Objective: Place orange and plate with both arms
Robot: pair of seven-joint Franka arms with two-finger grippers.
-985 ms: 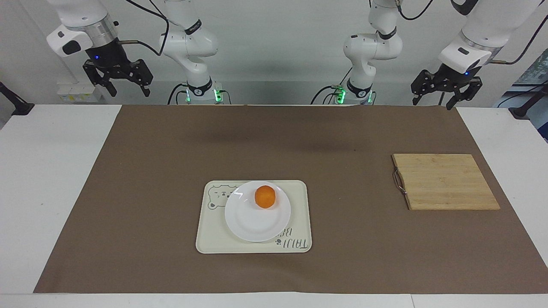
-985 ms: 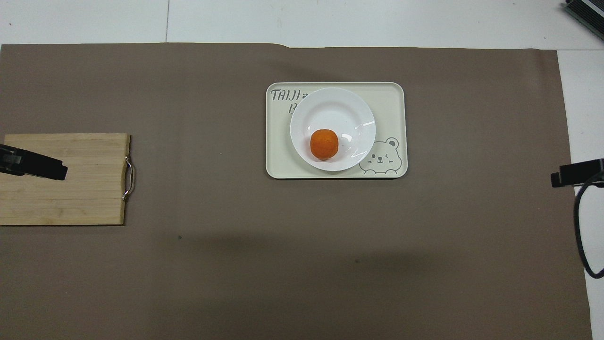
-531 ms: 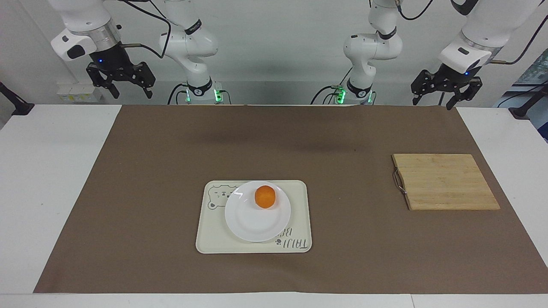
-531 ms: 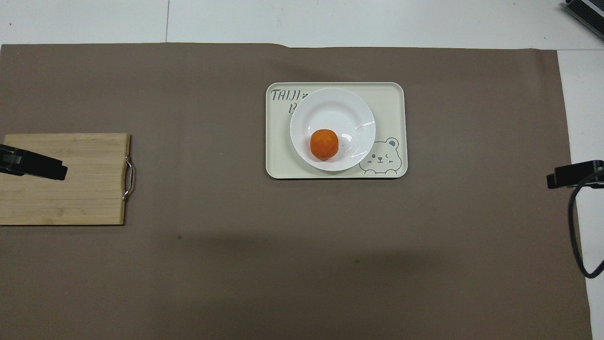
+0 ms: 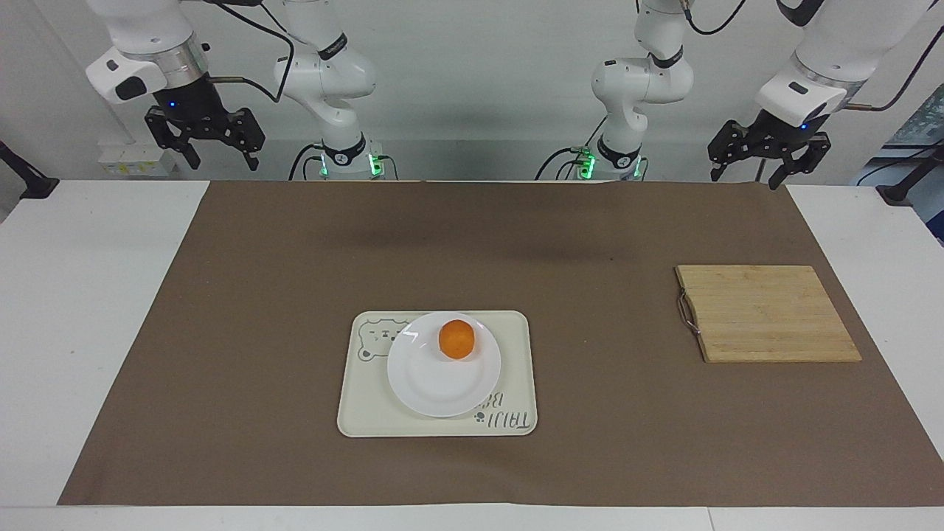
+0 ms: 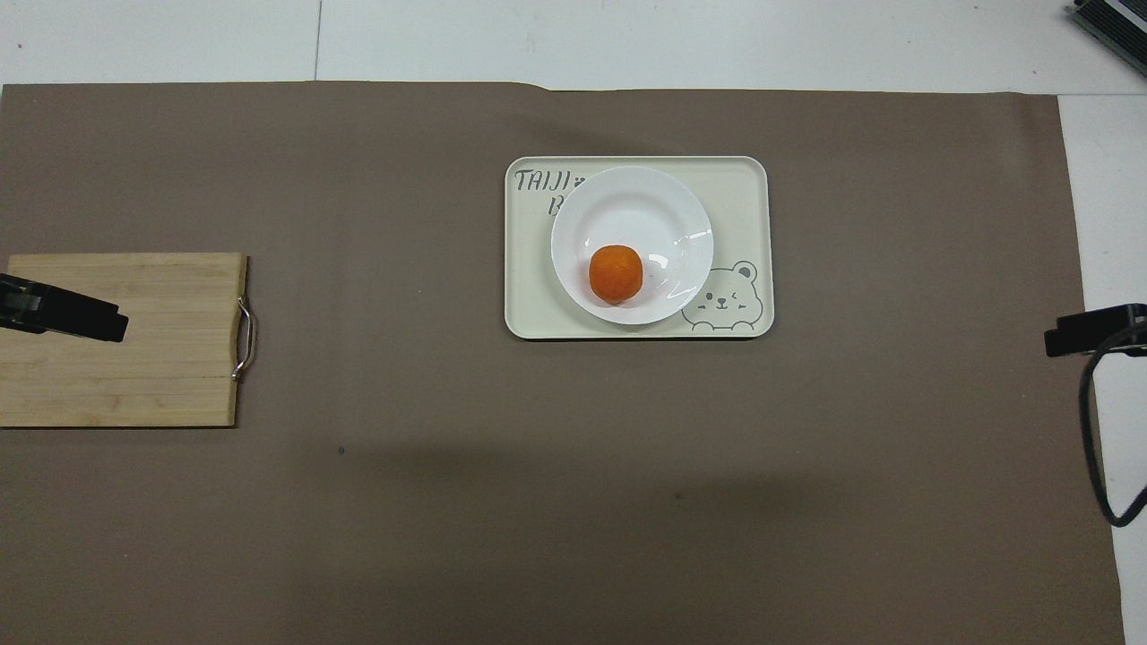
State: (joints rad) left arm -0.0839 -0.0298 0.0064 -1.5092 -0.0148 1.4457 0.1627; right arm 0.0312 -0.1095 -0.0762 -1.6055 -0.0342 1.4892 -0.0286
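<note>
both my grippers, left [image 5: 745,169] and right [image 5: 212,151], hung released, well apart from the plate [image 5: 435,383] holding the orange [image 5: 457,339].

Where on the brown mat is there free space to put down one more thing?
The brown mat is bare between the tray and the cutting board, from the tray toward the right arm's end, and in the strip nearer to the robots than both. The tray is crowded: the plate with the orange fills most of it.
</note>
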